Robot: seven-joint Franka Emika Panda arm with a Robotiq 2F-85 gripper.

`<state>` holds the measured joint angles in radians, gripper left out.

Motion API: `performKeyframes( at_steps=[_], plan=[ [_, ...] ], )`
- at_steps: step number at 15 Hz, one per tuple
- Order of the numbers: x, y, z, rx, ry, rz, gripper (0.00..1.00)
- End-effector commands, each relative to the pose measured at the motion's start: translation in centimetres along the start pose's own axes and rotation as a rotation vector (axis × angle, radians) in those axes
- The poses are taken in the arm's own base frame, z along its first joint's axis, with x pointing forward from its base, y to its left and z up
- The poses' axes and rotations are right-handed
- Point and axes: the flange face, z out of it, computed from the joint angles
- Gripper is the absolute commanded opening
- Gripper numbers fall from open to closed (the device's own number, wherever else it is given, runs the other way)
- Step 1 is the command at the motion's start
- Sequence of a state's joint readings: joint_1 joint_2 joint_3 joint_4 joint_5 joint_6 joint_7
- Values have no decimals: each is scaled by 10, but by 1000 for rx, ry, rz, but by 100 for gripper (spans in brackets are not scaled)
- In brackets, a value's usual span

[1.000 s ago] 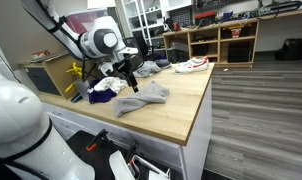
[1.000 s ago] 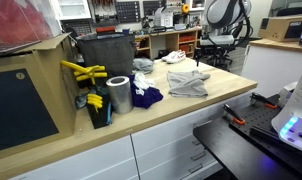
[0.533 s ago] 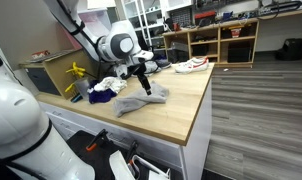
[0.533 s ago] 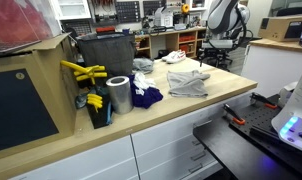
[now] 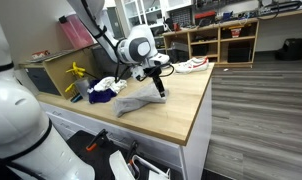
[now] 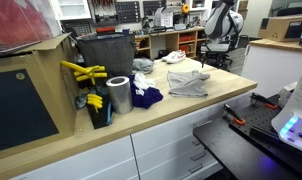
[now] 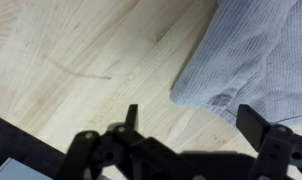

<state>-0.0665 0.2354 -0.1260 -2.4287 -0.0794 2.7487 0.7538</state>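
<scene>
My pincer (image 7: 191, 122) stands spread wide and holds nothing, hanging low over the wooden desk (image 7: 81, 60). In the wrist view a gray cloth (image 7: 261, 50) lies crumpled at one o'clock, its near fold reaching in between my fingers. In an exterior view a blue cloth (image 5: 102, 97) and a white cloth (image 5: 109, 84) lie at nine o'clock from the gray cloth, and a shoe (image 5: 194, 64) at eleven o'clock.

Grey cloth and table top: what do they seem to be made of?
The grey cloth looks like a soft knit fabric with a matte finish: the wrist view shows fine ribbing and loose folds. The table top looks like light wood, perhaps laminate, smooth and faintly satin: it shows grain streaks and pale joined strips.
</scene>
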Motion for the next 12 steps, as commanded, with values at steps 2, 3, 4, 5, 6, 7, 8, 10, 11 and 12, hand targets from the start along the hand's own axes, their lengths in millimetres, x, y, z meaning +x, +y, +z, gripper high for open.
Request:
performKeyframes(
  at_steps=[2,3,4,5,6,7,8,10,11,12],
  plan=[
    [16,-22,21,16,-15,84,100],
    [18,-26,24,20,-17,95,100],
    [20,-31,26,24,-17,101,100],
    [23,-35,28,29,-18,108,100],
    [25,-39,29,31,-17,113,100],
    [28,-42,31,35,-17,119,100],
    [30,-44,33,37,-19,125,100],
    [33,-46,37,36,-28,138,100],
    [33,-47,39,35,-33,145,100],
    [33,-46,41,33,-40,154,100]
  ],
)
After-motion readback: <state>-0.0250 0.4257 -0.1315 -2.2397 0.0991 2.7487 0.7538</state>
